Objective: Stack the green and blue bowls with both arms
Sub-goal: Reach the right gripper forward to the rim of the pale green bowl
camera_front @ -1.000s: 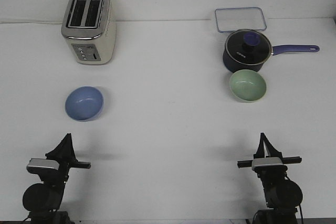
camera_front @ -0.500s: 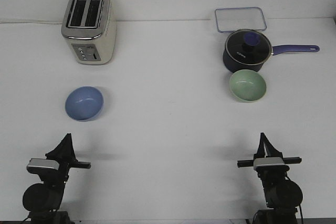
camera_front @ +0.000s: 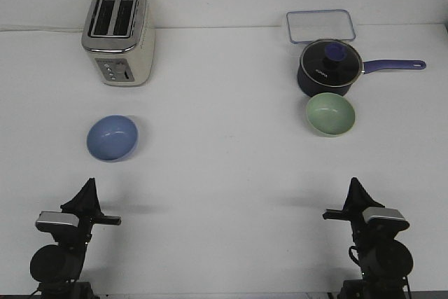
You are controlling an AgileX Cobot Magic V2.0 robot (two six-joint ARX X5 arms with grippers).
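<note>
From the front view, both arms sit low at the near edge, their bases cut off by the frame. The left gripper (camera_front: 87, 188) and the right gripper (camera_front: 355, 188) each show only as a dark pointed tip seen from behind, their jaws nearly closed; neither holds anything. The blue bowl (camera_front: 112, 138) rests upright on the white table (camera_front: 224, 166), ahead of the left gripper and apart from it, with the toaster (camera_front: 119, 35) farther back. The green bowl (camera_front: 330, 114) sits upright on the right side, touching or just in front of the saucepan (camera_front: 330, 68); the contact is hard to judge. A clear lidded container (camera_front: 320, 26) lies behind the saucepan. The two bowls are well apart, with bare tabletop between them.
</note>
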